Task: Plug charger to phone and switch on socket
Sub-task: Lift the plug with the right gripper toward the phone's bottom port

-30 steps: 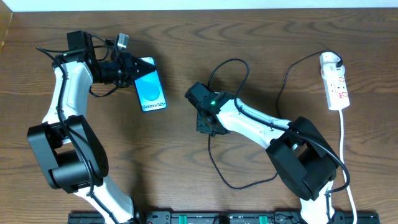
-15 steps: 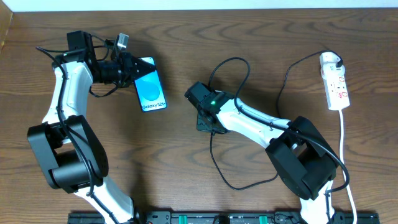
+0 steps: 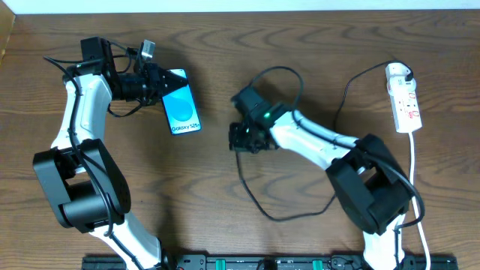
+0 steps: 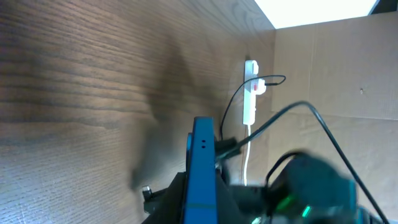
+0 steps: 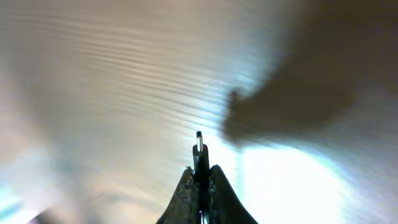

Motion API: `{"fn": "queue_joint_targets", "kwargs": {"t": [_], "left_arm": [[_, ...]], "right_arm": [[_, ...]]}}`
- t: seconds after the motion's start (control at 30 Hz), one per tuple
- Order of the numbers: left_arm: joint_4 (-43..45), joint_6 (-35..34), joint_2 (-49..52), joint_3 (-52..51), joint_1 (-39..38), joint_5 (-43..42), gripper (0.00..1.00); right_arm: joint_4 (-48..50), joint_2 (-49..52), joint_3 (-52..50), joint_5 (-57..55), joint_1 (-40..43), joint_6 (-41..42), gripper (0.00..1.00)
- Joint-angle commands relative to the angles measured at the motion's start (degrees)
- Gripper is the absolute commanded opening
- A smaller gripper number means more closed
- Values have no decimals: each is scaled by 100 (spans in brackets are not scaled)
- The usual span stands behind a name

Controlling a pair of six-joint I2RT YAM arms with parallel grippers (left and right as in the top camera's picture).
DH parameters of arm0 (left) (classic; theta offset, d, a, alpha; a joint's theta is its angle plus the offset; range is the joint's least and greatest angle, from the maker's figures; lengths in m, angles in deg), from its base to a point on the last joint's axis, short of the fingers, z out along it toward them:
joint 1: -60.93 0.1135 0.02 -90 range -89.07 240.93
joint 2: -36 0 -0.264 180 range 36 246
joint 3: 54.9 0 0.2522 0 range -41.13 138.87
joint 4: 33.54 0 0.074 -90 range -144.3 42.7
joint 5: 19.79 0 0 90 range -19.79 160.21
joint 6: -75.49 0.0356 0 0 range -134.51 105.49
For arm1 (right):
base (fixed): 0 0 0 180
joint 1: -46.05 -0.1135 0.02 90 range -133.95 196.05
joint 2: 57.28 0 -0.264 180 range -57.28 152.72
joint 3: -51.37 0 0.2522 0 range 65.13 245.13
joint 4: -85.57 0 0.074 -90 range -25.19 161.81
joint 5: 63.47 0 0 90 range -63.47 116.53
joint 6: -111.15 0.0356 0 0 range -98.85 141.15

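The phone (image 3: 182, 106), blue-screened with a white "Galaxy S25+" band, is held off the table at upper left by my left gripper (image 3: 160, 85), which is shut on its top end. In the left wrist view the phone (image 4: 203, 168) shows edge-on between the jaws. My right gripper (image 3: 238, 138) is at the table's middle, right of the phone, shut on the charger's small plug tip (image 5: 199, 148), which sticks out past the fingertips. The charger's black cable (image 3: 255, 191) loops across the table to the white socket (image 3: 403, 99) at far right, where its white plug (image 3: 399, 73) sits.
The socket's white cord (image 3: 415, 180) runs down the right side toward the front edge. A black rail (image 3: 262, 262) lies along the front edge. The socket also shows far off in the left wrist view (image 4: 250, 93). The cable loop lies between the arm bases.
My right gripper has swung up and left toward the phone with the plug tip in it, dragging the cable loop along. The left arm and phone have not moved.
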Motion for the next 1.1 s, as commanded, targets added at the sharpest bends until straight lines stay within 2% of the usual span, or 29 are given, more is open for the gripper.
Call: {"fn": "queue_joint_targets", "kwargs": {"t": [0.0, 0.17, 0.3, 0.5, 0.63, 0.73, 0.9, 1.07], "left_arm": [[72, 74, -168, 9, 26, -221, 7], [647, 72, -168, 9, 26, -1502, 7], [1113, -98, -168, 9, 26, -2470, 7], [2315, -1679, -170, 11, 24, -2483, 7], [3541, -3187, -170, 11, -13, -2225, 7], [4288, -4063, -170, 11, -79, -1950, 7], [5611, -5174, -170, 11, -291, -1655, 7], [6813, -5901, -170, 11, -579, -1202, 7]], "right_arm": [[492, 33, 50, 2065, 448, -417, 1], [2039, 33, 50, 3871, 1073, -275, 1], [3434, 35, 50, 4750, 1458, 120, 1], [4758, 33, 50, 5235, 1779, 664, 1], [4966, 33, 50, 5357, 1880, 850, 1], [4968, 33, 50, 5386, 1882, 861, 1], [4975, 33, 50, 5438, 1864, 890, 1], [5486, 33, 50, 5453, 1860, 1305, 1]]}}
